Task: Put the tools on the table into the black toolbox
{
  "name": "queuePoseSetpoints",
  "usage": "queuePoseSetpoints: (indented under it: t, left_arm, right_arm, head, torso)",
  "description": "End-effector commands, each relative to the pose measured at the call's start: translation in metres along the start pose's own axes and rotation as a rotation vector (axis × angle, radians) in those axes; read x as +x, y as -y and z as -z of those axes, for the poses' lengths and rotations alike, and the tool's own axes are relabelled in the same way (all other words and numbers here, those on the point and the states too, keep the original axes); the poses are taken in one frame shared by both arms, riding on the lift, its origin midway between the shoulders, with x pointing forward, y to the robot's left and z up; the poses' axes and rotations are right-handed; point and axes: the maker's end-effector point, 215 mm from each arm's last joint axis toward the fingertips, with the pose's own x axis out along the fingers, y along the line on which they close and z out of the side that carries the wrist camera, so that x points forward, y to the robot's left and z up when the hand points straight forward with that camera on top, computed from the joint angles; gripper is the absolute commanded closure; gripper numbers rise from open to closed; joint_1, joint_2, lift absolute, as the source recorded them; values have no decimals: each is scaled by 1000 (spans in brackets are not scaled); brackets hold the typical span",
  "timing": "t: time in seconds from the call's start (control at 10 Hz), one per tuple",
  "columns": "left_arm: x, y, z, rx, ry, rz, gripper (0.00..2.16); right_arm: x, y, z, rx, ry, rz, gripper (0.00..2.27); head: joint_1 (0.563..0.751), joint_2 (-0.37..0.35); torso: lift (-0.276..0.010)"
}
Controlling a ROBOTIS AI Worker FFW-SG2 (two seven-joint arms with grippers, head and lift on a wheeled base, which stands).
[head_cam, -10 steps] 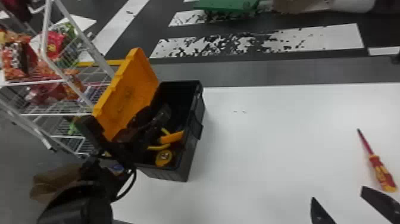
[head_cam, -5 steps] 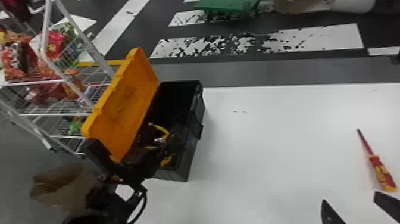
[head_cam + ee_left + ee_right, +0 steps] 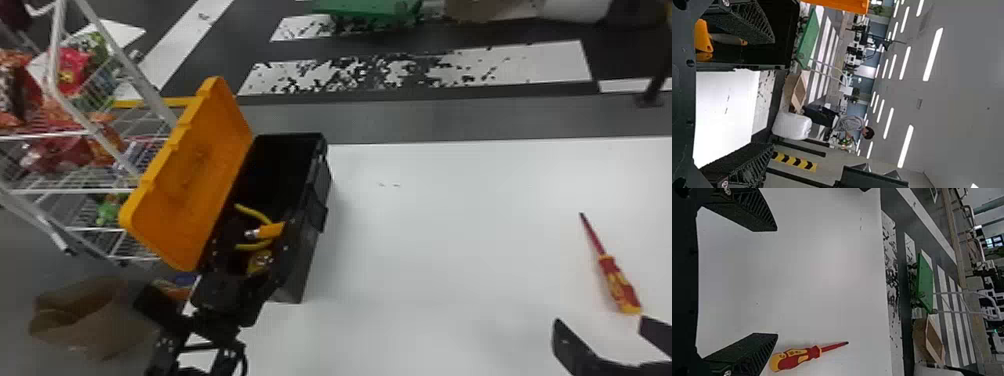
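Fingers of left gripper (image 3: 773, 93), wide apart and empty, at black toolbox (image 3: 301, 265); those of right gripper (image 3: 777, 282), the nearer, wide apart and empty; red-and-yellow screwdriver (image 3: 618, 284) lies on white table (image 3: 450, 225) just ahead, toward the right finger, handle closest, shaft angling away leftward.

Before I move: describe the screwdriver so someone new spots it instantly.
On the white table, find the black toolbox with its raised orange lid. Go far right of it, to just beyond the right tool: the screwdriver lies there. Its red shaft, red-and-yellow handle and spot outside the box set it apart from the orange-handled item inside.
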Motion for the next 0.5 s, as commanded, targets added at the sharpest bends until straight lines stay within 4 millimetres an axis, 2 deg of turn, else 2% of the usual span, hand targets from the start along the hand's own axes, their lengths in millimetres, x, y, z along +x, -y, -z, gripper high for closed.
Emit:
queuePoseSetpoints:
  t: [0.0, 0.2, 0.4]
  left_arm:
    - [-9, 8, -1, 35, 28, -5, 60]
    - [-18, 19, -11, 81, 75, 4, 60]
    - [-25, 34, -17, 121, 127, 18, 63]
  right_arm:
    - [1, 12, -8, 21, -10, 20, 49]
    - [-3, 31, -14, 40, -19, 53, 49]
    - [-5, 57, -20, 48, -24, 100, 49]
  head:
    - [695, 265]
    - [695, 241]
    - [695, 186]
  torso:
    - [-75]
    - [-75]
    - [-75]
